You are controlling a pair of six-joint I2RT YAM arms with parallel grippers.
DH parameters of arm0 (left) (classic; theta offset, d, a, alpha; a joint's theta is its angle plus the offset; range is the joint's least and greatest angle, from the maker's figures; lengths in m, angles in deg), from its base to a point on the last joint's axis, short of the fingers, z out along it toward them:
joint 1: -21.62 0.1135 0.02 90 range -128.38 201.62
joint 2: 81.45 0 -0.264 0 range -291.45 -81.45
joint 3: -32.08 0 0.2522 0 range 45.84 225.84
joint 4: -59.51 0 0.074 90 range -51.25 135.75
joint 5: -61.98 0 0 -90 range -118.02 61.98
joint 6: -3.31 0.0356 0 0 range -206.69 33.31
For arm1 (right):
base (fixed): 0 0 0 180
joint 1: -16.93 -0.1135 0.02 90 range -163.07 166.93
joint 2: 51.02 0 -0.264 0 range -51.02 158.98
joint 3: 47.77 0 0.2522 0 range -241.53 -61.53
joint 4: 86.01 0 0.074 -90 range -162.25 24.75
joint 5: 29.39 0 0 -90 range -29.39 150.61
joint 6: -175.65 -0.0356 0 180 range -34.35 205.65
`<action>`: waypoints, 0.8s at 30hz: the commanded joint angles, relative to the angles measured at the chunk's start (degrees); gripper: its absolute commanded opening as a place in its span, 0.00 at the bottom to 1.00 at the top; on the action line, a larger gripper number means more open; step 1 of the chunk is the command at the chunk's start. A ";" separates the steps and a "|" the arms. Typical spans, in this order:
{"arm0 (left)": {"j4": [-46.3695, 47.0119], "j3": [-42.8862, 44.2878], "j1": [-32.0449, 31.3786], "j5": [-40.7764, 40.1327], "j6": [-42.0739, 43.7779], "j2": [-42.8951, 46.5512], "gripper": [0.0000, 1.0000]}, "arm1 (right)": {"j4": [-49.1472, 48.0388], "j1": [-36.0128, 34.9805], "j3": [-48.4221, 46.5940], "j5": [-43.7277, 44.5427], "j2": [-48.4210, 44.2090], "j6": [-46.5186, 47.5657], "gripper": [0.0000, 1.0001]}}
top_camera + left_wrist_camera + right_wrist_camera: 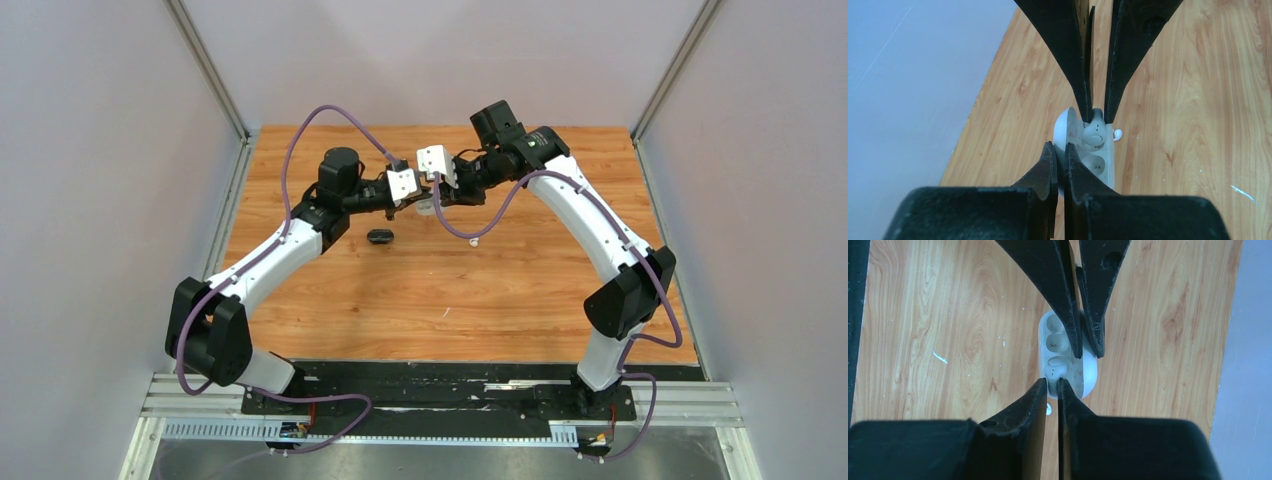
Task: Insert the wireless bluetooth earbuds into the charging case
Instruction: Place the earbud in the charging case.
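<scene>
The left claw [1059, 151], nearest the left wrist camera, is pressed together on the side wall of the open white pebble-shaped plastic charging case [1086, 374] and holds it up above the wood-grain bench [500, 300]. The case is held up above the far middle of the bench, between the two arms.

The right claw [1052, 386] meets the case from the opposite side. Its tips stand narrowly apart on either side of the upper end of a small white rounded earbud [1094, 133]. Whether they press on the bud cannot be told. The bud's body sits in one recess of the case; full seating cannot be confirmed.

Status, as judged:
- First white bud: at its recess, insertion almost complete; release not confirmed.
- Neighbouring recess [1095, 166]: empty.
- Second white earbud [1117, 134]: loose on the bench, below the case; to be picked up and inserted.
- Small black pebble-shaped case [380, 236]: on the bench near the left arm, apart from the white case, touched by neither claw. Whether it is open cannot be told. No black buds are visible.

The task appears to be in its early part.
</scene>
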 commanded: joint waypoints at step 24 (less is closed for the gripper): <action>7.43 2.27 -4.04 1.46 2.30 3.56 0.00 | -5.76 -3.40 -0.80 7.20 3.15 -7.70 0.15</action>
